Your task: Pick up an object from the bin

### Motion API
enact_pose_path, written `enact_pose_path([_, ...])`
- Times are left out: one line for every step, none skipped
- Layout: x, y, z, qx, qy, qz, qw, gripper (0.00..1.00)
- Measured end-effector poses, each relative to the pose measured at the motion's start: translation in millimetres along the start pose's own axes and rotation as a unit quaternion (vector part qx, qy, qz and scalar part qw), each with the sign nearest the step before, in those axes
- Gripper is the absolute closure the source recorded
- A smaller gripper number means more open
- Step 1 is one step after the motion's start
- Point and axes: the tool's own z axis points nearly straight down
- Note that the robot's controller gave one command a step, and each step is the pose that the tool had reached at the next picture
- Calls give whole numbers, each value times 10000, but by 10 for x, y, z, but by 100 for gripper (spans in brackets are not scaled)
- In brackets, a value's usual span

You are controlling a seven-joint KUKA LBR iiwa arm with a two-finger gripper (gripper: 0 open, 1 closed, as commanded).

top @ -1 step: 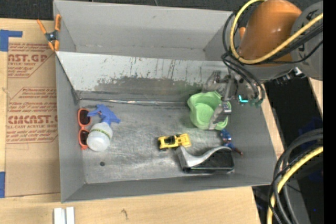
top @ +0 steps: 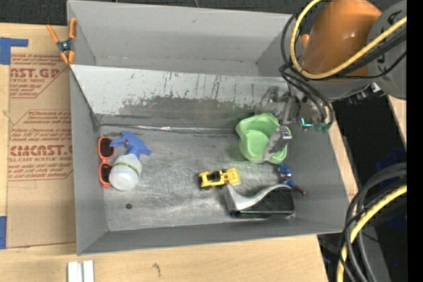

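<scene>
Where the bin's (top: 165,33) near wall meets its floor, towards the right, a flat black and grey object (top: 261,200) lies on its side; what it is I cannot make out. Just beyond it to the left sits a small yellow toy vehicle (top: 218,177), and to its right a tiny blue item (top: 284,172) lies close to the right wall. Far over on the left, a white spray bottle with a blue head (top: 125,165) lies flat, touching a pair of orange-framed glasses (top: 104,162) against the left wall.

Farther in on the right side stands a green cup (top: 254,139), its mouth turned up and a little to the left. The tool (top: 280,142) hangs at the cup's right rim, with a silvery part reaching down at or just inside that wall. Whether it is spread or pressed together I cannot tell, nor whether it grips the rim.

Behind it, the wrist angles up and to the right over the bin's right edge. It runs into the arm's rounded orange cover (top: 340,33), ringed by looping black and yellow cables (top: 299,26).
</scene>
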Motion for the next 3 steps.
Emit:
enact_pose_path([8,-9,183,4,-36,-378,9993,0])
enact_pose_path([-55,-88,1272,-25,105,-502,9987,100])
enact_pose_path([-55,-87,1272,-25,105,-501,9987,100])
